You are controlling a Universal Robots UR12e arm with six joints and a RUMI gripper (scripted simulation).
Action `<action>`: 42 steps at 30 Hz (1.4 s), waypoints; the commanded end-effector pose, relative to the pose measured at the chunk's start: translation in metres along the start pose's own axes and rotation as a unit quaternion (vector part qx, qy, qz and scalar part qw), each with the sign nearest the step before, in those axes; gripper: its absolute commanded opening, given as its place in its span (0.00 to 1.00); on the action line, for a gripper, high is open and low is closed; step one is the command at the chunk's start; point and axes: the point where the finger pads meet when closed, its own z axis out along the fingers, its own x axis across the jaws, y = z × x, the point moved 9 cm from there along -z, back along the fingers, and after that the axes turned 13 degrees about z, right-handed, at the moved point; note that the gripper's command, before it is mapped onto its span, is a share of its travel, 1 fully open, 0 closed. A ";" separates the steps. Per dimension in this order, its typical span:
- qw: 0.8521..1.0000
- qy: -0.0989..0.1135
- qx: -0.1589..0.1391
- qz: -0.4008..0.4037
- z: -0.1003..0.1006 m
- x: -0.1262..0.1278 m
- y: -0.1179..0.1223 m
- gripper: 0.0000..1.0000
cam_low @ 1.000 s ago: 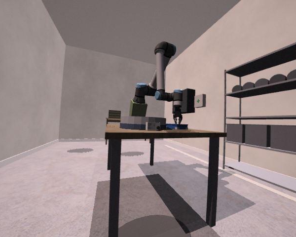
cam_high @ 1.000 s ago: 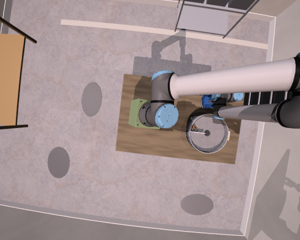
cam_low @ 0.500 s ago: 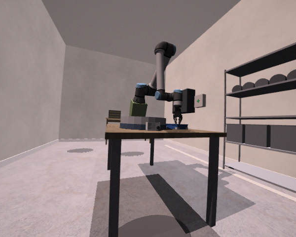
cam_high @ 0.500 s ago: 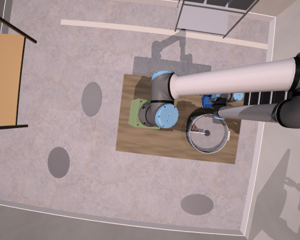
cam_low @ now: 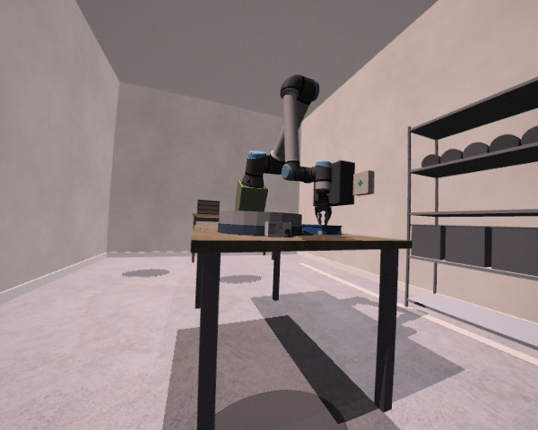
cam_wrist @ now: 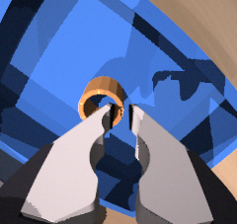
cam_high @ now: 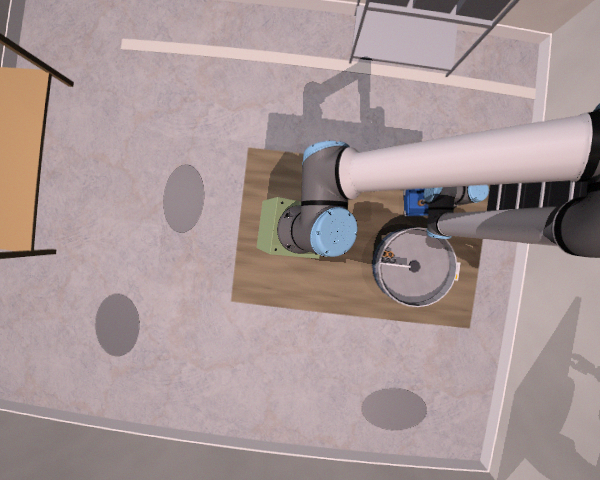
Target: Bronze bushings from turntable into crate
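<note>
In the wrist view my gripper (cam_wrist: 121, 106) is low inside the blue crate (cam_wrist: 64, 46) (cam_high: 410, 201) (cam_low: 334, 227). Its fingers stand a narrow slit apart. A bronze bushing (cam_wrist: 101, 88) sits upright just at the fingertips, with its near wall at the slit and the left fingertip overlapping its rim. From the side my gripper (cam_low: 322, 220) points straight down just above the crate. The round grey turntable (cam_high: 419, 294) (cam_low: 260, 217) stands next to the crate, with bronze bushings (cam_high: 388, 254) at its left rim. I cannot make out any steel bushings.
The wooden table (cam_high: 300, 289) (cam_low: 297, 241) carries the arm's green base block (cam_high: 269, 227) and a small grey box (cam_low: 278, 227) at the turntable's front. The arm's long links cross above the crate. A metal shelf rack (cam_low: 482, 208) stands by the right wall.
</note>
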 end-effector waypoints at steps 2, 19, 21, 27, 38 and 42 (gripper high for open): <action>1.000 0.001 0.000 0.000 -0.019 0.000 0.000 0.06; 1.000 0.001 0.000 0.000 -0.087 0.001 0.000 0.06; 1.000 0.001 0.000 0.000 -0.094 0.001 0.000 0.06; 1.000 0.001 0.000 0.000 -0.102 0.001 0.000 0.06; 1.000 0.001 0.000 0.000 -0.106 0.001 0.000 0.06; 1.000 0.001 0.000 0.000 -0.106 0.001 0.000 0.06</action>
